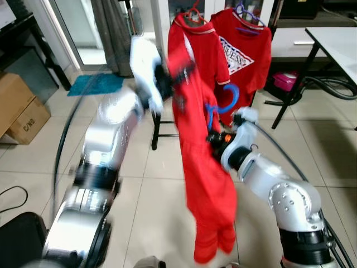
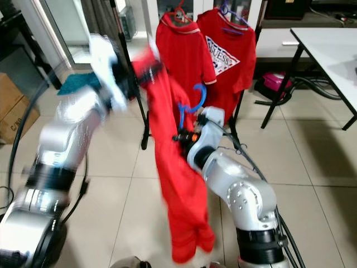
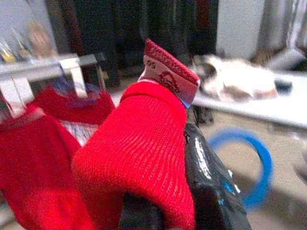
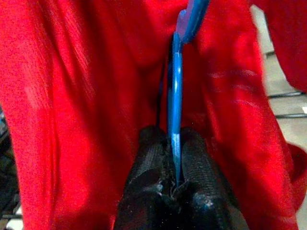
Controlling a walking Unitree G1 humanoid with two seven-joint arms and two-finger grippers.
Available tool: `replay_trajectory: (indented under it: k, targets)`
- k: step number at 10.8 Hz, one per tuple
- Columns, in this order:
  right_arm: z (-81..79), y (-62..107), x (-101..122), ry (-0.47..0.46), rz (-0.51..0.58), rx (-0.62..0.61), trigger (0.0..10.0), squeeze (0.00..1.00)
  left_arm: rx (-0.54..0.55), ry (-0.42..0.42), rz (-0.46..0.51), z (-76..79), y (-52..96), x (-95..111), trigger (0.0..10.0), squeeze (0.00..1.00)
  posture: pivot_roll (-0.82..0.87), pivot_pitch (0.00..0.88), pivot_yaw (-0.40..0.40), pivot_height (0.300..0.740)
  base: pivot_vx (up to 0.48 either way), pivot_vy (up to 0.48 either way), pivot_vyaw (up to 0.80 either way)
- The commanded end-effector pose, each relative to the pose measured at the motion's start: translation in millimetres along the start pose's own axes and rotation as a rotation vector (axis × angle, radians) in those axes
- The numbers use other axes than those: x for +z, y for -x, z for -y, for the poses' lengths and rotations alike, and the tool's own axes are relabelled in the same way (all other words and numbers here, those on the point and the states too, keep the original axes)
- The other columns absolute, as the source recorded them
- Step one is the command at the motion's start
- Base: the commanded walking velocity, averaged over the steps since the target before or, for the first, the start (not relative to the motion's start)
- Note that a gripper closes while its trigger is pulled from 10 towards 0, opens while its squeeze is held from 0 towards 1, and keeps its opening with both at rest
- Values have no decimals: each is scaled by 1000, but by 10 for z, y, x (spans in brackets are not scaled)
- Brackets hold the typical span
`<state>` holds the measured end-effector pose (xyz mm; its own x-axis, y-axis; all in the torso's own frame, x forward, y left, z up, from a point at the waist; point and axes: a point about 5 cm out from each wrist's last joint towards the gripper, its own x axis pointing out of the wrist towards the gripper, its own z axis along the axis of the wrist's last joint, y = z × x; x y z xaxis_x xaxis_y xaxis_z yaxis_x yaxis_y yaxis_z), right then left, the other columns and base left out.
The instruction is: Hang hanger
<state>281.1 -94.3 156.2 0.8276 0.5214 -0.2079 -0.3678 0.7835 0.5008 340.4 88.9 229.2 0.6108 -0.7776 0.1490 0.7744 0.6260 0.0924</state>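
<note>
Here: right gripper (image 4: 175, 158) clamped on blue hanger (image 1: 228, 99); left gripper (image 1: 177, 75) at 10 o'clock, pinching red shirt (image 1: 203, 167); rack (image 1: 158, 120) at 12.

Blue hanger (image 1: 226, 99): thin plastic, hook curling upward above the right gripper (image 4: 173, 143), whose two fingers pinch its lower edge. Red shirt (image 1: 203, 184) drapes long from the hanger, hanging below and around that gripper. Its collar is bunched over the left gripper (image 3: 192, 163), raised to the shirt's upper left. Blurred.
</note>
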Motion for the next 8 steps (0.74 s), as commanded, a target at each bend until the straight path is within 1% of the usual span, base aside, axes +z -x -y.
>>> replay_trajectory:
  k: [1, 2, 3, 4, 5, 6, 7, 8]
  targets:
    - [-59, 2, 48, 14, 15, 39, 10000, 0, -52, -32, -80, 109, 27, -103, 10000, 0, -117, 0, 90, 740, 0, 0, 0]
    - [-62, 7, 54, 16, 16, 47, 10000, 0, -75, -34, -124, 160, 69, -187, 10000, 0, -119, 0, 89, 740, 0, 0, 0]
    - [-55, 15, 58, 23, 17, 55, 10000, 0, -7, -80, -170, 78, 153, -216, 10000, 1000, -117, 0, 86, 740, 0, 0, 0]
    - [-51, 21, 67, 25, 20, 61, 10000, 0, 60, -121, -191, -24, 205, -207, 10000, 1000, -117, 0, 86, 740, 0, 0, 0]
    - [-55, 31, 89, 26, 26, 79, 10000, 0, 140, -163, -222, -171, 299, -191, 10000, 1000, -115, 0, 80, 740, 0, 0, 0]
    - [-59, 41, 102, 32, 23, 99, 10000, 0, 153, -147, -220, -257, 381, -149, 10000, 1000, -116, 0, 79, 740, 0, 0, 0]
    - [-45, 50, 102, 39, 16, 103, 10000, 0, 84, -75, -181, -230, 411, -82, 10000, 1000, -117, 0, 76, 740, 0, 0, 0]
    - [-14, 60, 102, 45, 8, 97, 10000, 0, 61, -52, -170, -252, 458, -44, 10000, 1000, -119, 0, 76, 740, 0, 0, 0]
